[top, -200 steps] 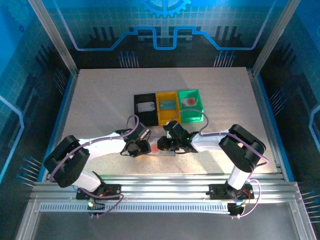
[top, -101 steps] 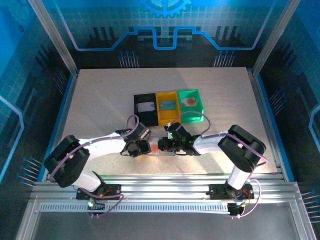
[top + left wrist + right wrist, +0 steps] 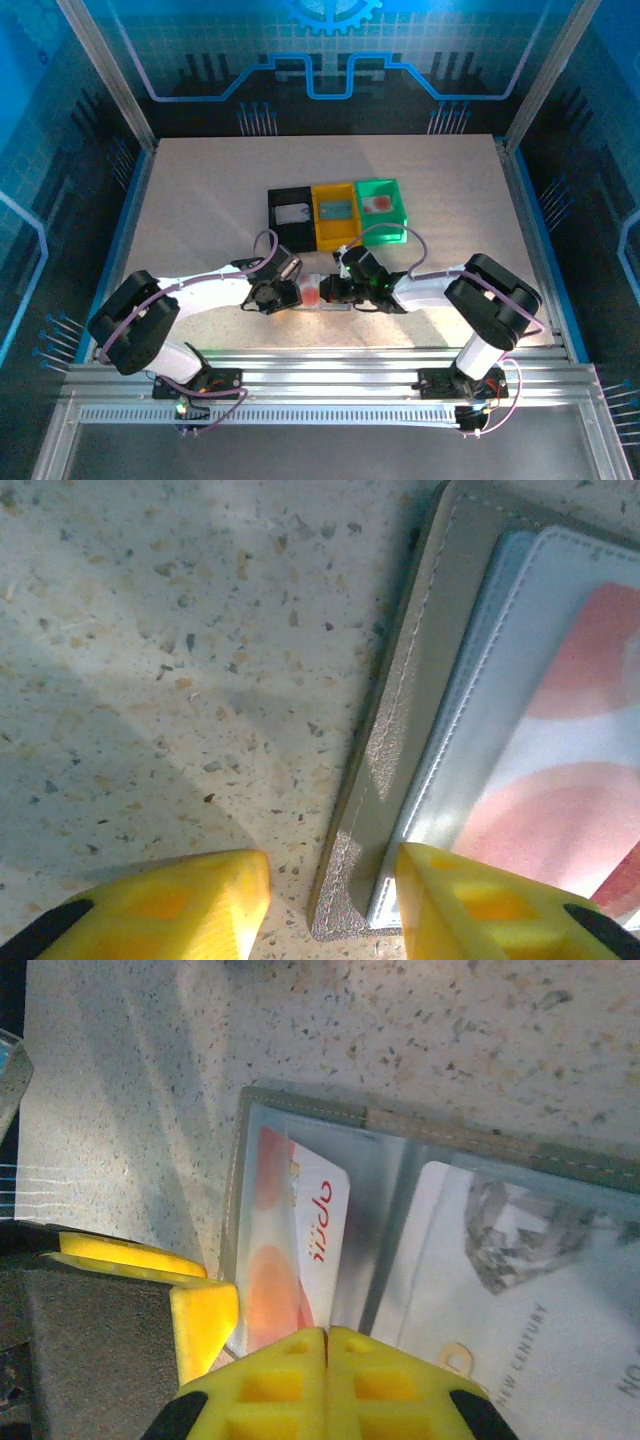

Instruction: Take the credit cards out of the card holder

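Note:
The grey card holder (image 3: 322, 303) lies open on the table between both grippers. A pale credit card (image 3: 318, 1222) with red-orange round marks sticks partly out of its left clear pocket. My right gripper (image 3: 327, 1345) is shut, its tips together over the near end of that card, which they hide. My left gripper (image 3: 330, 900) stands open astride the card holder's (image 3: 400, 740) near corner. One of its fingers is on the table and the other is over the pocket with the card (image 3: 590, 780). In the top view the left gripper (image 3: 283, 295) and right gripper (image 3: 337, 290) almost meet.
Behind the card holder stand a black bin (image 3: 278, 232), a yellow bin (image 3: 336, 232) and a green bin (image 3: 397, 222), each with a card in it. The holder's right page shows a printed sheet with a diamond picture (image 3: 520, 1260). Open table lies left and right.
My right gripper's jaws have closed fully over the card, and that arm's elbow has shifted slightly to the right. The left arm has stayed still.

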